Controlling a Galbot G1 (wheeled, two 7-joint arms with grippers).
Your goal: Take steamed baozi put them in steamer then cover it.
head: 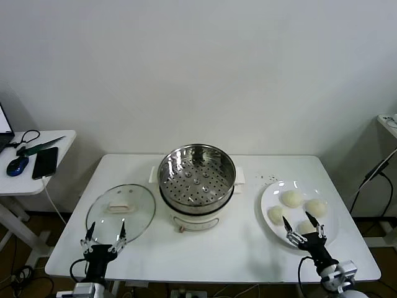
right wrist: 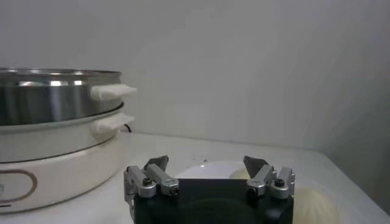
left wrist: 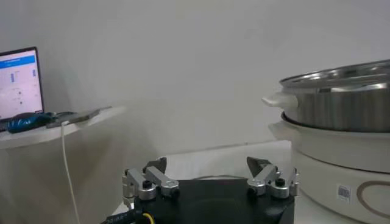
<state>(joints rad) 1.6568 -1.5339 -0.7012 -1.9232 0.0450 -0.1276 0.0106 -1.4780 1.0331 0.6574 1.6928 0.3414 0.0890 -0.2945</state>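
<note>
The steamer (head: 197, 178) stands at the table's middle, a shiny steel pot with an empty perforated tray on a white base; it also shows in the left wrist view (left wrist: 341, 122) and the right wrist view (right wrist: 55, 122). The baozi (head: 292, 198) lie on a white plate (head: 329, 231) at the right. The glass cover (head: 121, 211) with its cream handle lies flat at the left. My right gripper (head: 303, 228) is open, well above the plate's near edge, by the nearest bun. My left gripper (head: 104, 239) is open at the cover's near edge.
A side table (head: 37, 162) at the far left carries a phone, a mouse and a laptop (left wrist: 18, 82). The white wall stands behind the table. Cables hang at the far right.
</note>
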